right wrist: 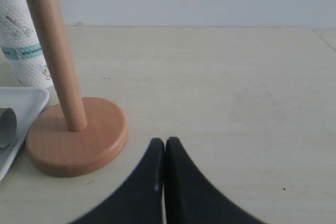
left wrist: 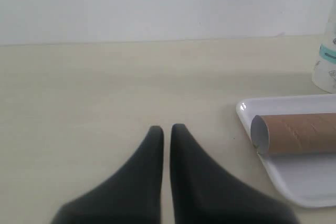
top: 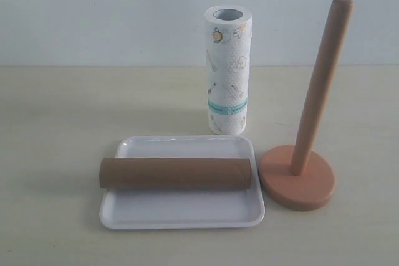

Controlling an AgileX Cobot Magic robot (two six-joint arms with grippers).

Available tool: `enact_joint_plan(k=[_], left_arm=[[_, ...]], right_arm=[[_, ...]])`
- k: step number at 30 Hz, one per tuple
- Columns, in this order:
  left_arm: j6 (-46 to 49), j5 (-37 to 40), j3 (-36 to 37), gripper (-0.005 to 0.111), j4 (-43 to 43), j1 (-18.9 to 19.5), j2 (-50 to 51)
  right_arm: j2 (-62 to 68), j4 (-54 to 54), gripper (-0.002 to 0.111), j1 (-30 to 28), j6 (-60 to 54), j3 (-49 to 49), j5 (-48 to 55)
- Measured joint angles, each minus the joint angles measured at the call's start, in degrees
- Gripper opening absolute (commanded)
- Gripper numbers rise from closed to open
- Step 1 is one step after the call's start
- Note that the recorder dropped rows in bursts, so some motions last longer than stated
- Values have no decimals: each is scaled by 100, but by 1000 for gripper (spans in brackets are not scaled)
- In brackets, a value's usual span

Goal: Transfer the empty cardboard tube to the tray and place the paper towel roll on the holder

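1. Brown cardboard tube (top: 176, 174) lay on its side across the white tray (top: 187, 213), parallel to the tray's long edges. In the exterior view its left end slightly overhung the tray's left rim.
2. The tray sat flat on the pale table (top: 56, 129).
3. The paper towel roll (top: 228, 70) stood upright on the table just behind the tray's far right corner, hollow core facing up. It was not on the holder.
4. The wooden holder (top: 298, 182) stood on its round base just beside the tray's right edge. Contact between base and tray could not be confirmed. The post was bare and stood apart from the roll.
5. The left gripper (left wrist: 166, 129) was closed, with only a thin slit between its dark fingers, and it held nothing. It faced bare table to the left of the tray, near the tube's open end.
6. The right gripper (right wrist: 165, 142) was closed with its fingers touching, and it was empty. It faced bare table to the right of the holder's base.
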Motion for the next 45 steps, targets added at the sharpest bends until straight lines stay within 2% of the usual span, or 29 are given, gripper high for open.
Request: enact_joint_plan(k=[8,11,15,18,21,23,29,37,45], left_arm=[[0,-44,0,4,153,0,0],[22,-637,0,4,333,0,0],[32,-2292,0,4,362,0,0],[48,-3871,0,4,371,0,0],[406,-4969,0,4,383,0,0],[561,-5352,-27,4,394,0,0],[642,-5432,-591,4,394,0,669],[-561,-5379,-889,4,394,0,3029],[-810,-6010,-898,4,410,0,4785]], right_arm=[[0,10,0,-10,0,0,0],[0,10,0,-21,0,0,0],[0,10,0,-21,0,0,0],[0,10,0,-21,0,0,0],[0,10,0,-21,0,0,0],[0,10,0,-21,0,0,0],[0,10,0,-21,0,0,0],[0,10,0,-21,0,0,0],[0,10,0,-21,0,0,0]])
